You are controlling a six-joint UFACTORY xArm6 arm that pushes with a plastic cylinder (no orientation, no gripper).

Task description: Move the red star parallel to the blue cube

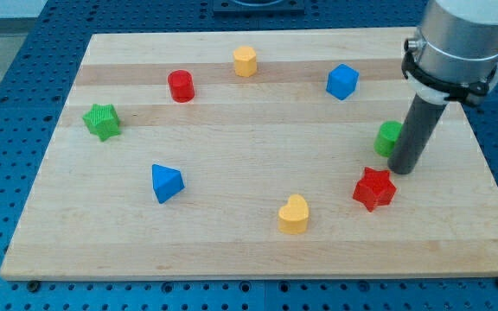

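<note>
A pale wooden board (258, 250) with darker grain bands lies on a blue perforated table surface (7, 78), which shows on all sides under even light.

Wooden board (232, 250) with eight blocks

From my tip (402, 169): green block (388, 136) touching, red star (374, 188) just below, blue cube (342, 81) above; others leftward.

No text, label, brand, number or sign can be read anywhere in the camera view. The wooden worktop (258, 250) and the coloured blocks on it appear unmarked, though any fine print would be too small to make out.
</note>
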